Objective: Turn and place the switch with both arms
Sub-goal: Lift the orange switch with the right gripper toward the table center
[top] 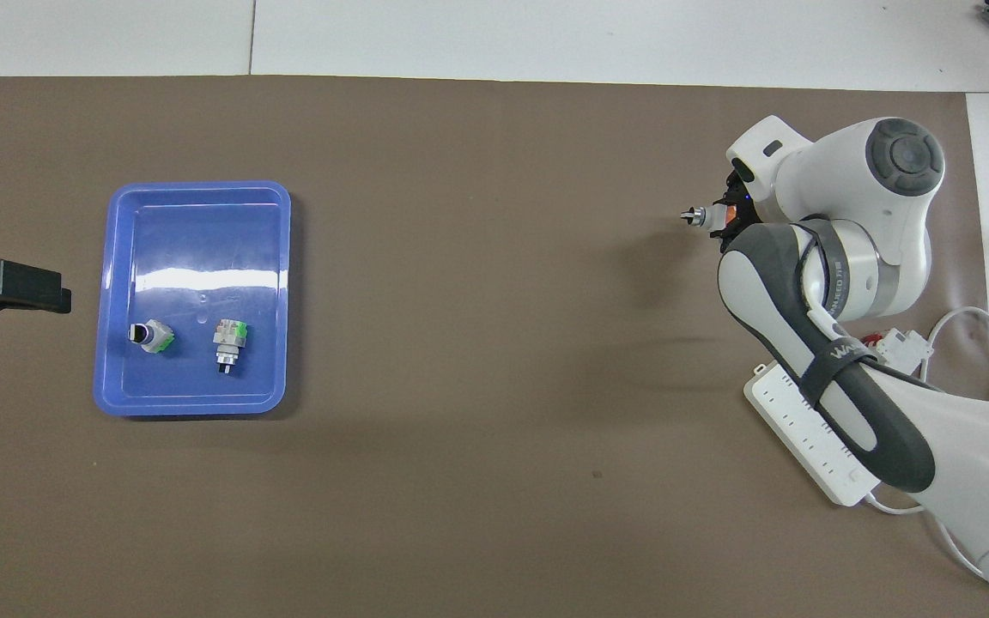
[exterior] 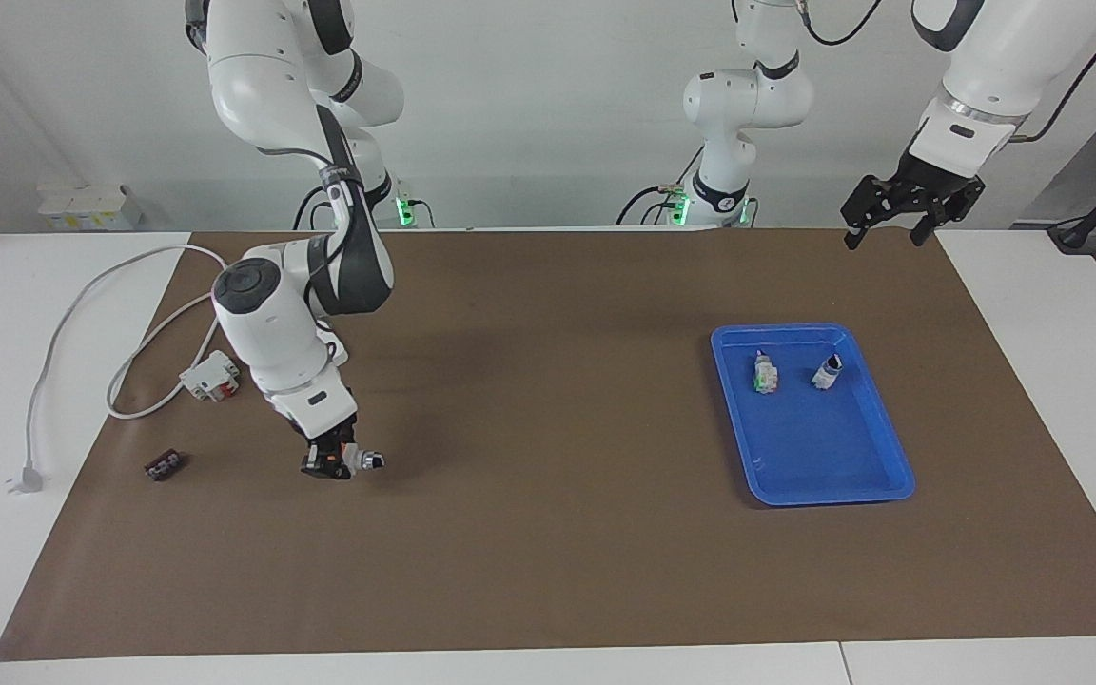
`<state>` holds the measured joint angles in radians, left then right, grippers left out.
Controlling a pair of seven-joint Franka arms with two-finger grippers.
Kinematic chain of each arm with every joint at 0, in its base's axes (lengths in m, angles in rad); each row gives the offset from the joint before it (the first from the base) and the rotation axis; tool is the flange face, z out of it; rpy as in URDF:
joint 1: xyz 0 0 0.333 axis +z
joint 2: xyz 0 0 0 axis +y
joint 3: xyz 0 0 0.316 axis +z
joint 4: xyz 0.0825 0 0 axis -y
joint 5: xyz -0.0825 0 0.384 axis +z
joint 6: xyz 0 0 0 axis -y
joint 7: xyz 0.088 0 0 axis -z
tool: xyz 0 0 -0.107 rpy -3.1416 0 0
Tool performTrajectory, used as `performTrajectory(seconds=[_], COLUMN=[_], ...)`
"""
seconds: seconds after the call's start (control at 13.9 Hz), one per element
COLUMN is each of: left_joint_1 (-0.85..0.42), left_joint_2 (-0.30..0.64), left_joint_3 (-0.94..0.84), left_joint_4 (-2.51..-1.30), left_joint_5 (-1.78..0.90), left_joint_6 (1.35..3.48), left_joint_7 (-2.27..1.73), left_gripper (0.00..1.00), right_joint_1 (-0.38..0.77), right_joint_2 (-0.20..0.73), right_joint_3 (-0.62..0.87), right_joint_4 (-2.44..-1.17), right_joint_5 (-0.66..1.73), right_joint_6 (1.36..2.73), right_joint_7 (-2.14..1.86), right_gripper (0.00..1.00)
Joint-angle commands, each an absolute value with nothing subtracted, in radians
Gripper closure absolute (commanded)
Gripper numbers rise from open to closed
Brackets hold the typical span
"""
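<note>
My right gripper point(exterior: 331, 463) is low over the brown mat toward the right arm's end of the table, shut on the switch point(exterior: 364, 461). The switch has a white body, an orange-red block between the fingers and a black-silver knob that sticks out sideways toward the middle of the table. In the overhead view the arm's wrist hides most of the right gripper point(top: 725, 221), but the switch's knob, white body and orange block point(top: 706, 216) show. The switch is off the mat. My left gripper point(exterior: 898, 224) hangs open and empty, high beside the blue tray; it also shows in the overhead view point(top: 5, 287).
A blue tray point(exterior: 833, 497) toward the left arm's end holds two green-marked switches point(exterior: 764, 373) point(exterior: 827, 372). A white-and-red breaker block point(exterior: 212, 376), a white power strip point(top: 812, 429), its cable and plug point(exterior: 25, 479), and a small black part point(exterior: 165, 465) lie around the right arm.
</note>
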<state>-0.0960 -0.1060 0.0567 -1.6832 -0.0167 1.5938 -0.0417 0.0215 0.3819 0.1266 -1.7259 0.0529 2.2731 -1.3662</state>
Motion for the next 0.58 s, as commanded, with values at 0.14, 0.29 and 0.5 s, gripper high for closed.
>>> performTrajectory(seconds=[0.14,0.29,0.5], left_joint_1=[-0.094,-0.094,-0.092], left_joint_2=[-0.133,-0.133,-0.133], left_joint_3=[0.054,0.054,0.054], left_joint_4=[-1.717,-1.717,-1.717], left_joint_5=[0.005,0.005,0.005], left_joint_6=[1.609,1.609,1.609], left_joint_7=[-0.041,-0.04,-0.041], left_gripper=[0.0,0.0,0.0], right_joint_1=[0.02,0.04,0.104], right_joint_2=[0.25,0.207,0.158], right_joint_3=[0.173,0.202,0.204], right_joint_4=[-1.746,-1.746,-1.749], right_joint_5=[0.205,0.244,0.262], right_joint_6=[2.087,2.025,1.99], right_joint_7=[-1.405,-1.387,-1.315], right_gripper=[1.0,1.0,1.0])
